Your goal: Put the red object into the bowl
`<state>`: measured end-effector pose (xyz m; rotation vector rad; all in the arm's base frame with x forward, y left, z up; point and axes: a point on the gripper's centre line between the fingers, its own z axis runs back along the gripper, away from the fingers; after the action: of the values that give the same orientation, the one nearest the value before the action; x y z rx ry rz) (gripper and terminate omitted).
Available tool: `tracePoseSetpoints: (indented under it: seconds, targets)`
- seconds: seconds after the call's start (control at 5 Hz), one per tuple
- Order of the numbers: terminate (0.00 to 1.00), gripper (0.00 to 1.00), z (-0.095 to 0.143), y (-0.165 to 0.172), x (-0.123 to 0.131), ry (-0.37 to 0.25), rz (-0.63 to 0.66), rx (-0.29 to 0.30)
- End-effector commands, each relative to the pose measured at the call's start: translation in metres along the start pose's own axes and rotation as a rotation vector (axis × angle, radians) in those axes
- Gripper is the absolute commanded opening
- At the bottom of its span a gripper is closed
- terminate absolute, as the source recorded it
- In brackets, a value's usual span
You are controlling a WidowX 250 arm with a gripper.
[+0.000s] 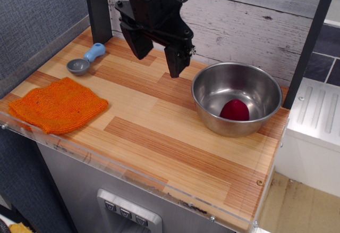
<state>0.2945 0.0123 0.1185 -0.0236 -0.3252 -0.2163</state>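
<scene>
The red object [234, 109], a small glossy dark-red lump, lies inside the bowl [207, 81], a large shiny steel bowl at the right of the wooden counter. My gripper [158, 53] hangs above the counter to the left of the bowl, well clear of it. Its two dark fingers [175, 63] stand apart with nothing between them. The gripper is open and empty.
An orange knitted cloth [57, 105] lies at the front left. A small grey scoop with a light-blue handle [85, 59] lies at the back left. A dark post [98, 7] stands at the back left corner. A wooden plank wall runs behind. The counter's edge drops off at front and right.
</scene>
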Motion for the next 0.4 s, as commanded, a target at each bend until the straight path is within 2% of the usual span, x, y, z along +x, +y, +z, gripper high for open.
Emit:
tracePoseSetpoints:
  seconds: [0.0, 0.2]
  targets:
    - [0.0, 1.0, -0.0194, 0.0051, -0.0112, 0.08, -0.05, -0.03]
    - [0.0, 1.0, -0.0156, 0.0067, -0.0097, 0.116, -0.033, 0.021]
